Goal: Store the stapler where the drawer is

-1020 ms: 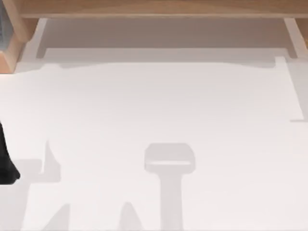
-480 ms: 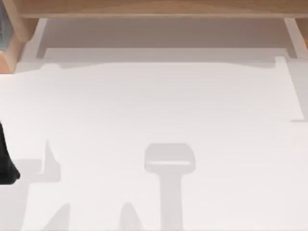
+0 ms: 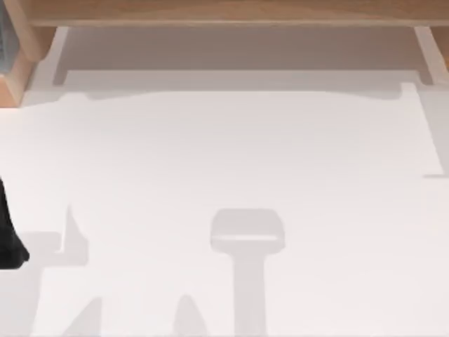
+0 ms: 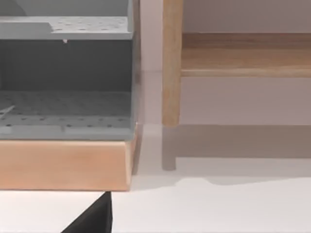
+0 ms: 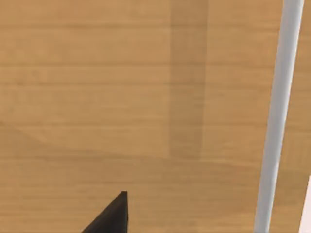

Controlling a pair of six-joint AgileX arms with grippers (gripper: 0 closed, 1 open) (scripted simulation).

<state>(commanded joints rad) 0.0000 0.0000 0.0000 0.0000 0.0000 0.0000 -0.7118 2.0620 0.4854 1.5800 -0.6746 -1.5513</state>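
The stapler is out of view. A grey perforated compartment with a light wooden front [image 4: 63,165], which looks like the drawer unit, stands at the table's far left corner [image 3: 5,42]. A black part of my left gripper [image 4: 95,218] shows just in front of that wooden front, low over the white table. My left arm [image 3: 7,239] sits at the table's left edge. A black tip of my right gripper [image 5: 109,216] hangs very close to a flat wooden panel [image 5: 97,97] with a pale grey bar [image 5: 277,116] running across it.
A long wooden shelf [image 3: 224,12] spans the far edge of the white table [image 3: 224,154], held by a wooden post [image 4: 171,63]. Grey shadows of the arms fall on the near part of the table [image 3: 247,232].
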